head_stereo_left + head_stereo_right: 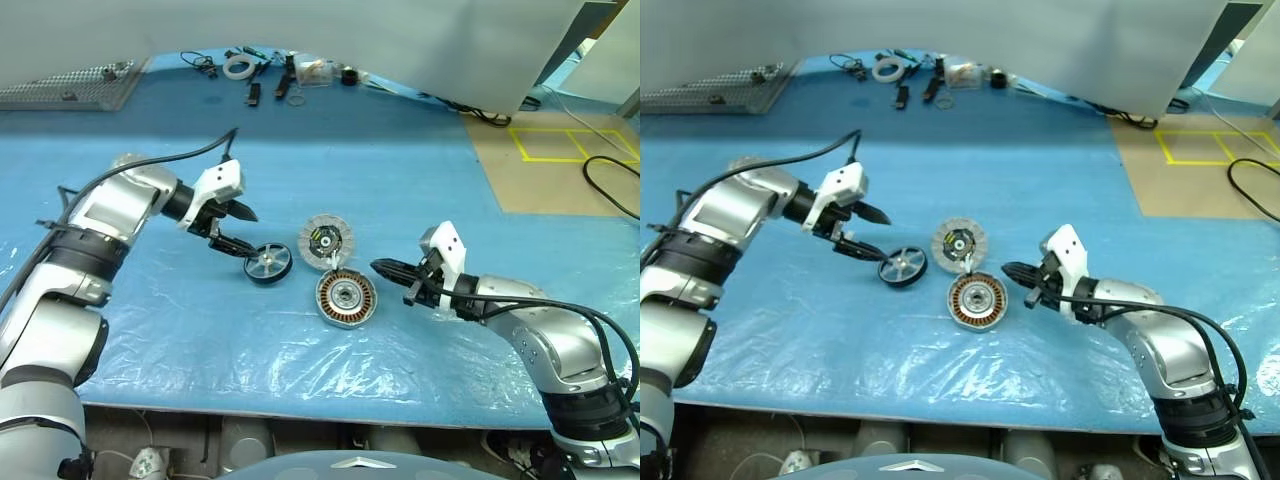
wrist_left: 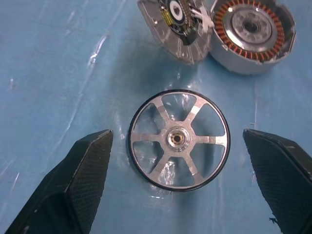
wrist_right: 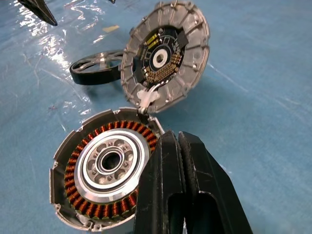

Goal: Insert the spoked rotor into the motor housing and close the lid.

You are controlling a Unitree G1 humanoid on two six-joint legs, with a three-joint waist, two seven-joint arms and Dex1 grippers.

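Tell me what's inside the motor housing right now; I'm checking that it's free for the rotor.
Inside the motor housing sit a ring of copper-brown windings and a silver hub with a central bore. No rotor is seated there: the spoked rotor lies apart on the blue sheet. The right gripper covers part of the housing's rim.

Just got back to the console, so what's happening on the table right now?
The left hand is open and hovering by the spoked rotor, which lies flat on the blue sheet, ungrasped. The right hand is shut, empty, its tips right beside the motor housing. The housing sits open, copper windings showing, no rotor inside. The lid stands tilted at its far edge, apparently joined by a white wire. Nothing is inserted or closed yet.
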